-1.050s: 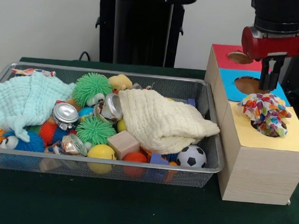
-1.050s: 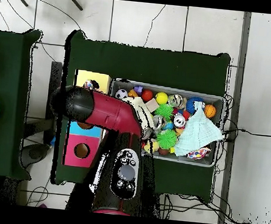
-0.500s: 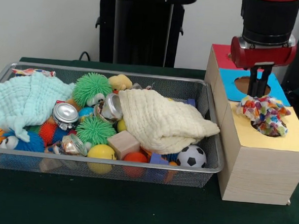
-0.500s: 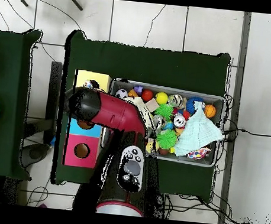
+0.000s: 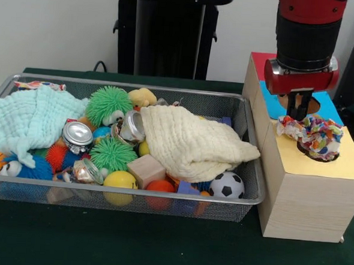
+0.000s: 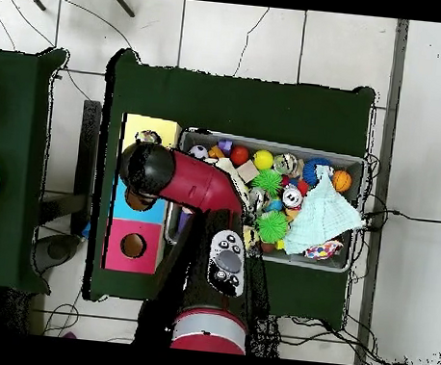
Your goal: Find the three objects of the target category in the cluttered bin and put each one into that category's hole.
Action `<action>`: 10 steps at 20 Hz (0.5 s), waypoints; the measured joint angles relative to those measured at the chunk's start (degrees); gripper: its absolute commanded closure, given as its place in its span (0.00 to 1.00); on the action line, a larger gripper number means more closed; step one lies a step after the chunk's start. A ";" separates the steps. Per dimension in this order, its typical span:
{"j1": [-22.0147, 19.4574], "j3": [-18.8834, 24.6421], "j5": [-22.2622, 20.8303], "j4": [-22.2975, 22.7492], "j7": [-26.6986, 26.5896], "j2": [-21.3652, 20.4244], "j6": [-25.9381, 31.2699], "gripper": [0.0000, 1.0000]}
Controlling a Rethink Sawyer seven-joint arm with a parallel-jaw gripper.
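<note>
At the right of the front view, a crumpled multicoloured cloth (image 5: pixel 312 136) sits on the yellow section of the wooden box (image 5: pixel 305 194), bunched over the yellow section's hole, its long axis running left to right. It has no clear end that points anywhere. The gripper (image 5: pixel 297 110) hangs just above the cloth's upper left edge; its claw is pressed together. At the centre-left, the wire bin (image 5: pixel 249 137) holds a cream cloth (image 5: pixel 191 142), a mint cloth (image 5: pixel 27 117), 2 green spiky balls and a small football (image 5: pixel 226 185).
</note>
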 measured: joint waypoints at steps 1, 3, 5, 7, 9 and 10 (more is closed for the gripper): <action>-0.24 0.26 0.02 0.12 0.00 -0.09 -0.22 1.00; -0.73 0.84 0.03 0.46 0.00 -0.24 -0.78 1.00; -1.32 1.51 0.05 0.98 0.00 -0.48 -1.38 1.00; -1.65 1.93 0.05 1.51 0.00 -0.73 -1.83 1.00; -1.70 2.05 0.02 1.67 0.00 -0.82 -2.05 1.00; -1.70 2.05 0.01 1.68 0.00 -0.83 -2.05 1.00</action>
